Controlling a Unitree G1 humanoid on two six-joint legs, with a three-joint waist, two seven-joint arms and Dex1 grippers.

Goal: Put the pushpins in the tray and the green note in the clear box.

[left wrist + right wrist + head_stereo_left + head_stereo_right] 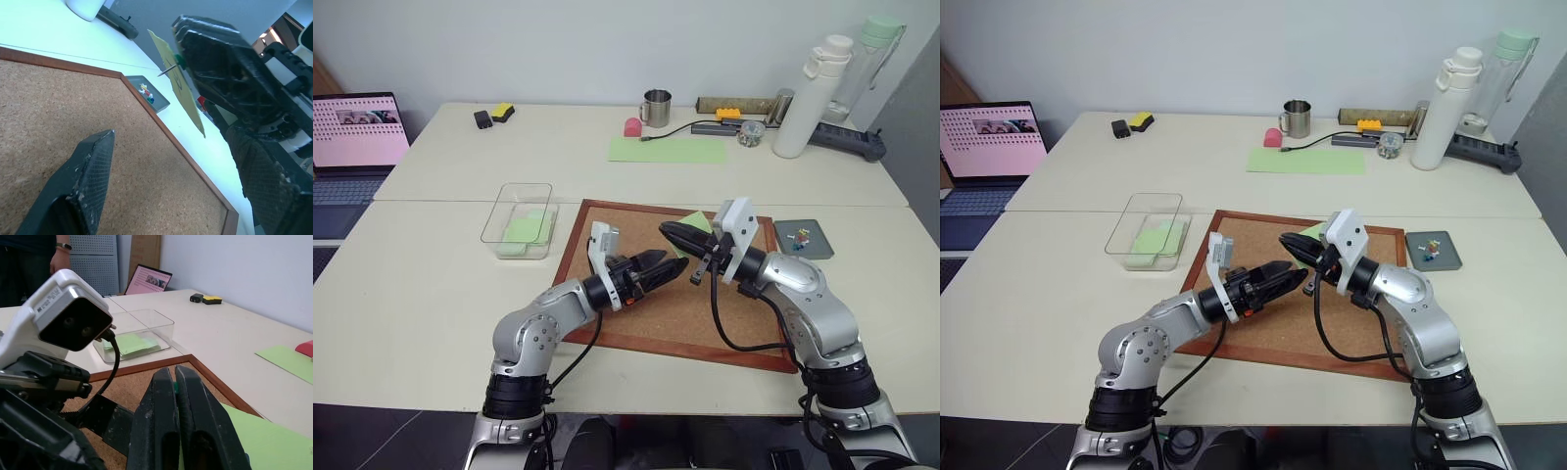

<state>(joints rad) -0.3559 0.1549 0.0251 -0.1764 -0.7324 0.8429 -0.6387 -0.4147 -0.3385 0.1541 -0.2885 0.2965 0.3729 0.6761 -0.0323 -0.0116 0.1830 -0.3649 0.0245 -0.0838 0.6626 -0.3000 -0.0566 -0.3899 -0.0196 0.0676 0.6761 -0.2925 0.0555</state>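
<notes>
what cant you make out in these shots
- Pushpins in the tray: too small in the head views to count.
- Green note in the right hand: its scribble is edge-on in the left wrist view, unreadable.
- Green pushpin head: mostly hidden by the right hand's fingers.
- Sheet in the clear box: marked or not, cannot tell.
</notes>
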